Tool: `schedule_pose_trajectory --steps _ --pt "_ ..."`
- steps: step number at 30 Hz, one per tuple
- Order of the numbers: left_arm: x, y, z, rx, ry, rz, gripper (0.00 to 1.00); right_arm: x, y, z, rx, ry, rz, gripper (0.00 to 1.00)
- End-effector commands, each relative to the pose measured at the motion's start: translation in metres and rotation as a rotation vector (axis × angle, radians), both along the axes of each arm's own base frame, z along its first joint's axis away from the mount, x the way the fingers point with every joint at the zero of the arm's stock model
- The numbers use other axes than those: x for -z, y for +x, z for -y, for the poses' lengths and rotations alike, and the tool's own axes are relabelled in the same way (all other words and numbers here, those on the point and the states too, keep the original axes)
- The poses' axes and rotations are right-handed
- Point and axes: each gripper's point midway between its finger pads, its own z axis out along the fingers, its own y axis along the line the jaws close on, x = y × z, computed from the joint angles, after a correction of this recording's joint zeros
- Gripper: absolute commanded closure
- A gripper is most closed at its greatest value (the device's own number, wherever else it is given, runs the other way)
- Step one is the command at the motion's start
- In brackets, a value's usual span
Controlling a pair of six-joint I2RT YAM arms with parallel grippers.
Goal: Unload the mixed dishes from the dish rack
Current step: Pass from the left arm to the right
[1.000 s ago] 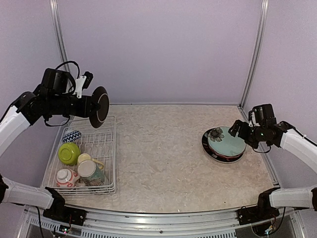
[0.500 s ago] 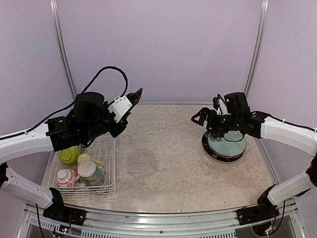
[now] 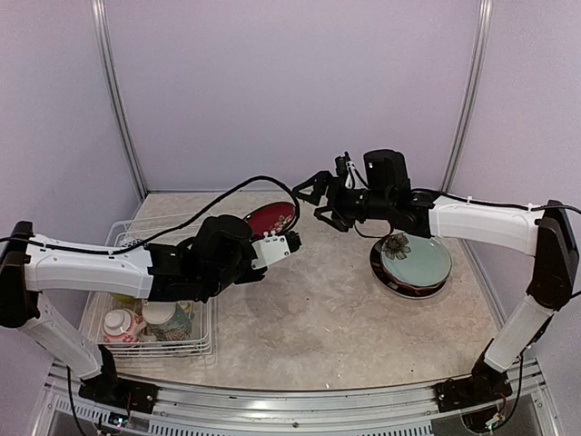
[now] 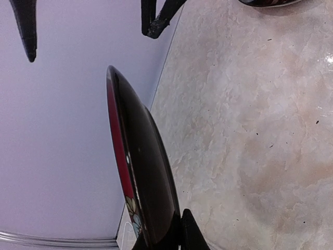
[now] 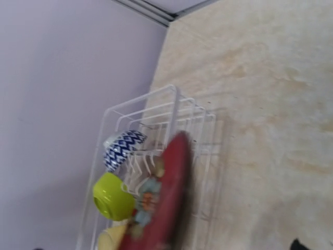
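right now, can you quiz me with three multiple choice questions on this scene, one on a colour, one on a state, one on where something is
1. The face of the floral plate gripped by the left tool is:
A. yellow
B. white
C. dark red

2. The right tool is:
A. open and empty
B. shut tight and empty
C. shut on the floral plate

3. The pale teal plate is:
A. in the left tool
B. on top of the stack at the right of the table
C. in the right tool

Answers:
1 C, the top view shows a dark red face with flowers.
2 A, its fingers stand apart with nothing between them.
3 B, it lies flat and uppermost there, and neither tool touches it.
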Motion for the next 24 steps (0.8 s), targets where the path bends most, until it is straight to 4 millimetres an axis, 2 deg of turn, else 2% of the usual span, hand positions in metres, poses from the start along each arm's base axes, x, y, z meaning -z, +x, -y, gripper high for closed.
schedule_pose_trajectory --steps 1,3,6,11,14,15,20,23,24 --pt "-0.017 0.009 0.007 -0.044 -0.020 0.106 1.00 0.001 0.003 -0.021 -0.028 0.030 -0.018 0.01" --pt "-0.013 0.009 0.009 -0.041 -0.010 0.104 1.00 0.017 0.005 -0.029 -0.041 -0.007 -0.046 0.04" --pt "-0.011 0.008 0.011 -0.037 -0.004 0.103 1.00 0.029 0.005 -0.042 -0.074 -0.043 -0.059 0.10" --pt "-0.006 0.005 0.016 -0.025 0.009 0.102 1.00 0.041 0.007 -0.056 -0.106 -0.056 -0.081 0.20" --pt "-0.003 0.005 0.018 -0.023 0.021 0.102 1.00 0.044 0.006 -0.061 -0.120 -0.040 -0.090 0.31" --pt "-0.002 0.005 0.018 -0.023 0.026 0.103 1.00 0.043 0.006 -0.062 -0.123 -0.033 -0.091 0.35" --pt "0.000 0.006 0.018 -0.031 0.025 0.091 0.99 0.037 0.006 -0.058 -0.099 -0.015 -0.074 0.78" --pt "0.003 0.001 0.018 -0.029 0.001 0.027 0.85 0.030 0.008 -0.049 -0.069 -0.013 -0.052 0.99" --pt "0.003 -0.002 0.018 -0.025 -0.012 -0.003 0.79 0.030 0.008 -0.046 -0.061 -0.014 -0.046 1.00"
